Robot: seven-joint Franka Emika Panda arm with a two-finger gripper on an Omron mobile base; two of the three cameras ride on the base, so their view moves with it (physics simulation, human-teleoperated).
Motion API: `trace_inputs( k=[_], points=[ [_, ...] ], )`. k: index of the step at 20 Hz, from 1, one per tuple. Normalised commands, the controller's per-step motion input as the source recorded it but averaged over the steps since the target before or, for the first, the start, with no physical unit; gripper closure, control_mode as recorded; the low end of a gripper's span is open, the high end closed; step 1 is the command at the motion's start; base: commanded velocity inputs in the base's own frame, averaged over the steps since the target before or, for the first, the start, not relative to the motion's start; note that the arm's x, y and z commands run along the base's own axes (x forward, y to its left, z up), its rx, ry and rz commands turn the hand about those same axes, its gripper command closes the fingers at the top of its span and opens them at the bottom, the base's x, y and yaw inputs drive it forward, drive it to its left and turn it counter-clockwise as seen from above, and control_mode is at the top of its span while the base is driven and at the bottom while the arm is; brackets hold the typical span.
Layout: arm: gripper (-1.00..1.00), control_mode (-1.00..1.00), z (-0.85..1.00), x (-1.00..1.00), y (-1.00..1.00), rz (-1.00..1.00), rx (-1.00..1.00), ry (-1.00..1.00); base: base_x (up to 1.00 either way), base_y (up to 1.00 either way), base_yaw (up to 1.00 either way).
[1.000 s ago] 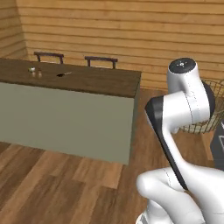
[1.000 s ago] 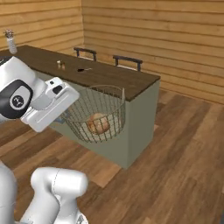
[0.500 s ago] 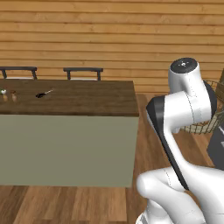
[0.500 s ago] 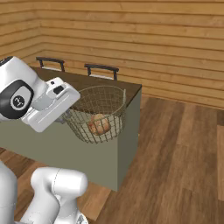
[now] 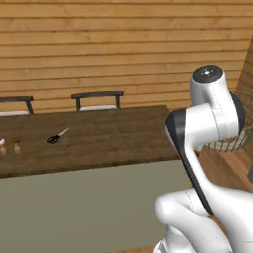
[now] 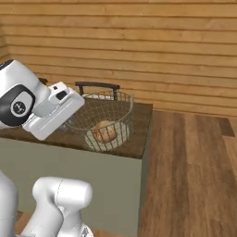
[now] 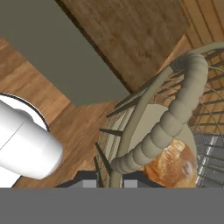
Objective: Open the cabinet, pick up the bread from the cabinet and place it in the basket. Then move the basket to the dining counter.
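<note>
basket (image 5: 232, 141) mostly behind arm, tiny counter items (image 5: 11, 147) unidentifiable

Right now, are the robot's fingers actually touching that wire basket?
Touching. In the hand view the fingers close on the basket rim beside its loop handle, with no gap between them. The bread lies inside the basket.

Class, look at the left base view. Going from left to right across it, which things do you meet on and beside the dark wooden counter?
Two small items at the counter's left edge → scissors → chair back → robot arm → basket.
</note>
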Motion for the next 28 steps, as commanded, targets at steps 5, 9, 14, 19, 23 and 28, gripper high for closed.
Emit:
trace_inputs(
  k=[5,9,14,19,23,28],
  points=[
    [1.0,1.0,0.0,0.0,0.0,0.0,0.0,0.0,0.85,0.68,-0.28],
    [1.0,1.0,0.0,0.0,0.0,0.0,0.0,0.0,0.0,0.18,-0.04],
    [1.0,-1.0,-0.63,0.05,0.01,0.12,0.18,-0.01,0.0,0.0,0.0],
    [1.0,-1.0,-1.0,1.0,0.03,0.23,0.15,0.06,0.0,0.0,0.0],
    [1.0,-1.0,-1.0,1.0,0.02,0.13,0.08,0.09,0.0,0.0,0.0],
    [1.0,-1.0,-0.58,1.0,0.06,0.04,0.02,0.01,0.0,0.0,0.0]
  ],
)
